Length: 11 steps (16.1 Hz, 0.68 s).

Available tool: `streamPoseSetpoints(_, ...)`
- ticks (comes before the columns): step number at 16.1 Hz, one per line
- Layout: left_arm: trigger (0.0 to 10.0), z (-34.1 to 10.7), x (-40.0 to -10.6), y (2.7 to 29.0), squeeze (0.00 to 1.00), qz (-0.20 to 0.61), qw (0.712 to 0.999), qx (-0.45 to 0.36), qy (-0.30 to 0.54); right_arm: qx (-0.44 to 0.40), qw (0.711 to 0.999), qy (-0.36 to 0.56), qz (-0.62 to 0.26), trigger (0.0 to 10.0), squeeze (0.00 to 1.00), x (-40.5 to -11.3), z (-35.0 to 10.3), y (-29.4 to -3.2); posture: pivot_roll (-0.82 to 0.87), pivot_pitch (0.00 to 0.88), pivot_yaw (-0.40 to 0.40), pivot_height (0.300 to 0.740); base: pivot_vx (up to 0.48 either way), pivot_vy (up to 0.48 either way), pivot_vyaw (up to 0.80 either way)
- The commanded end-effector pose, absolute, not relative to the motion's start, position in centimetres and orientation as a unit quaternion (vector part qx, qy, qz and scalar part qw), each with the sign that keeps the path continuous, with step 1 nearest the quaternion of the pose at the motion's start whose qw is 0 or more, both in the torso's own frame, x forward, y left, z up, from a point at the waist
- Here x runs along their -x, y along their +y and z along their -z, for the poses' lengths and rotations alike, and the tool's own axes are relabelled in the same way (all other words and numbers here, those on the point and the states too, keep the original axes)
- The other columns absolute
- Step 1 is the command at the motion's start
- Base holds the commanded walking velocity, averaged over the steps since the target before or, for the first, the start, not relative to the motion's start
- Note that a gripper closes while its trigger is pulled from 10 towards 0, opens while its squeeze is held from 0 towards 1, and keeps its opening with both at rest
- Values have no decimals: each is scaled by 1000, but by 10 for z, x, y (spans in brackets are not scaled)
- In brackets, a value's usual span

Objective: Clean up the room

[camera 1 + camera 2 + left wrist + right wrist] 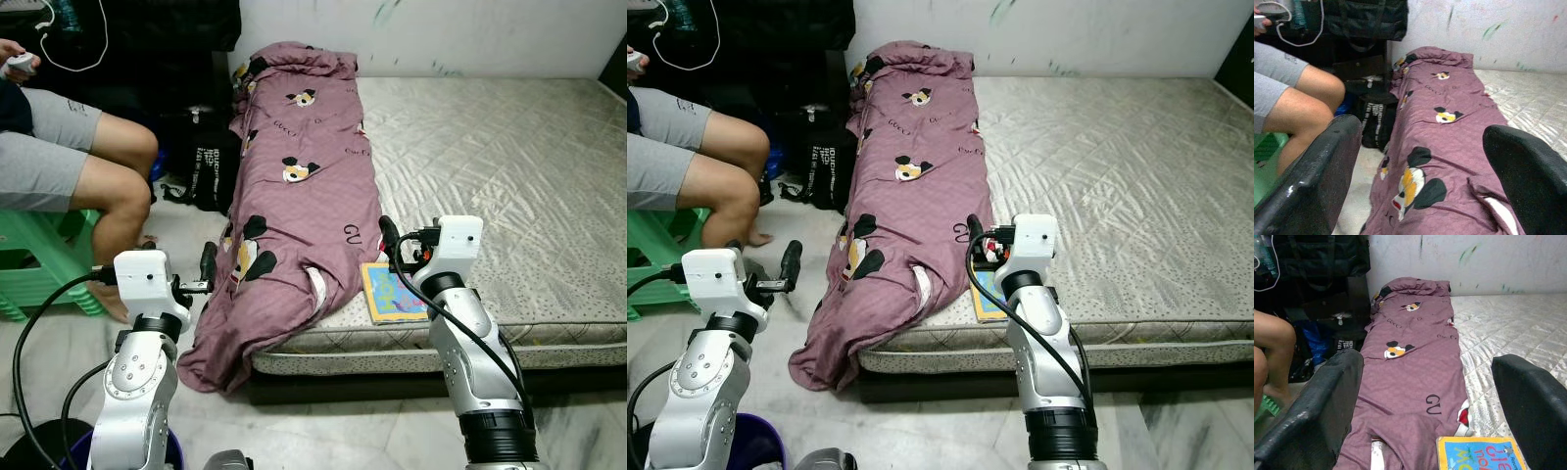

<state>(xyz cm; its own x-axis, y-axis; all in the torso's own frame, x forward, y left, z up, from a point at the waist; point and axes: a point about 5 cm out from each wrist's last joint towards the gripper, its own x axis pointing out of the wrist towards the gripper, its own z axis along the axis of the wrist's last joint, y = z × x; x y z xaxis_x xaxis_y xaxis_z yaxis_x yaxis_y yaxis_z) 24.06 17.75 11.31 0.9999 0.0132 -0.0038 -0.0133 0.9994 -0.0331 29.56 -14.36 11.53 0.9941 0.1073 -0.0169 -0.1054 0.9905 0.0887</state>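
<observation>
Two open tools, one blanket (294, 186), one book (392, 294)

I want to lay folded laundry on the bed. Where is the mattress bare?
The mattress is bare from the purple blanket across to its far side and up to the wall. The blanket covers the side nearest the seated person. The near edge is crowded: a picture book lies beside the blanket, by the right gripper.
</observation>
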Motion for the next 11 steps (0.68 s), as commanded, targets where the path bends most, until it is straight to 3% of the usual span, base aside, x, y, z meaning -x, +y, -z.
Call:
streamPoseSetpoints(1,10000,-116,-240,178,0,-6,1000,17,-5,-45,997,1,-60,10000,0,-296,-121,-142,-43,0,-37,740,304,0,0)
streamPoseSetpoints(11,10000,-116,-240,177,0,-1,1000,23,-3,-40,996,-7,-80,10000,0,-296,-123,-138,-40,0,-41,740,329,0,0)
